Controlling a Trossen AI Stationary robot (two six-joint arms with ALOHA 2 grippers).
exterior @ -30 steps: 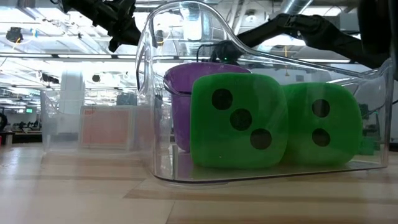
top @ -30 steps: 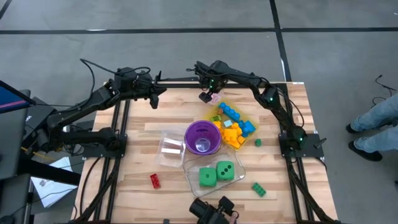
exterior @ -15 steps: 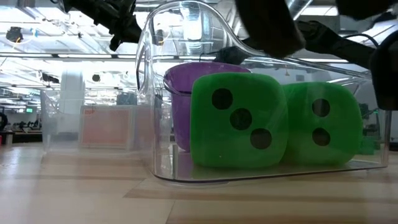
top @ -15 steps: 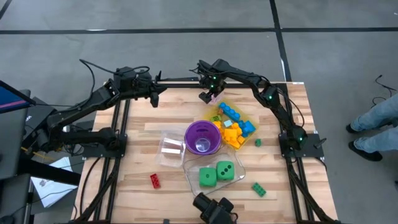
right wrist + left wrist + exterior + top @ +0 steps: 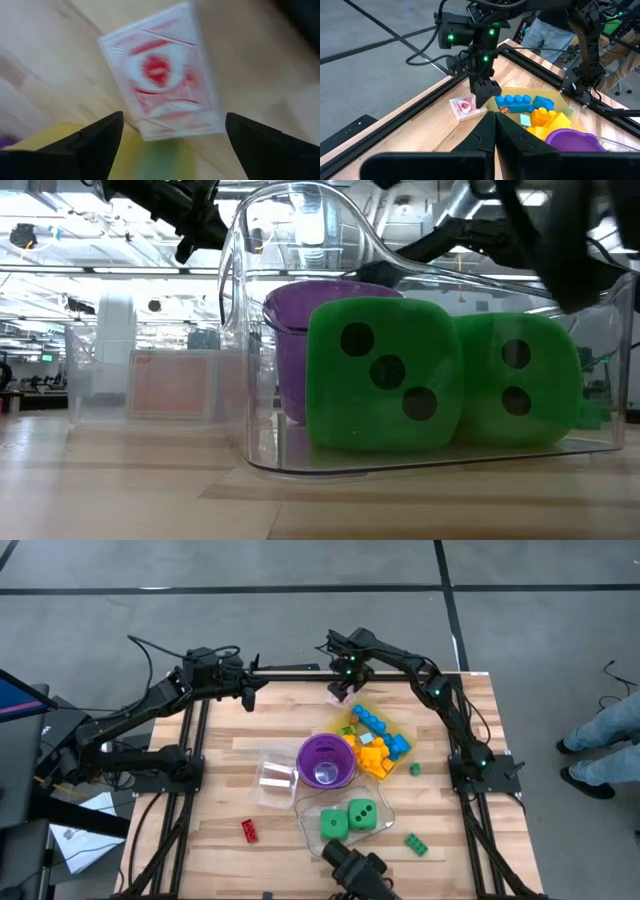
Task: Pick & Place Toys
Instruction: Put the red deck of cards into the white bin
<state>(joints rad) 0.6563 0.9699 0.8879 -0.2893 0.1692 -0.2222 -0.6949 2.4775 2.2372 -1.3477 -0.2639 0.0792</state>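
Right gripper [image 5: 340, 692] is held with its dark fingers spread wide and nothing between them, poised just over a small flat box [image 5: 464, 107] printed in red and white, which lies on the wood at the far edge of the table, just beside the yellow translucent tray [image 5: 352, 710]. Within that tray the toys are heaped: a long studded blue brick [image 5: 517, 102], yellow and orange blocks [image 5: 370, 757], all hard, glossy plastic with square corners. Two green dice [image 5: 347, 819], soft-cornered cubes with black dots, are seated side by side in a clear curved tub [image 5: 240, 380] near the front edge; through its wall they are seen in the low view. A purple round cup [image 5: 325, 761] is set between tray and tub, touching the tub's rim. A second clear tub [image 5: 272, 776], boxy and thin-walled, is placed just beside the cup. Loose pieces are scattered on the planked wooden table [image 5: 240, 730]: a red brick [image 5: 249, 830] near the front left, a green brick [image 5: 416, 844] near the front right, and a small green bit [image 5: 415, 769] beside the tray. Bare wood is left along the left side and the far left corner. Left gripper [image 5: 247, 692] is kept shut and empty above that far left corner, well apart from the toys. A person's legs [image 5: 600, 740] are seen on the floor beyond the right edge.
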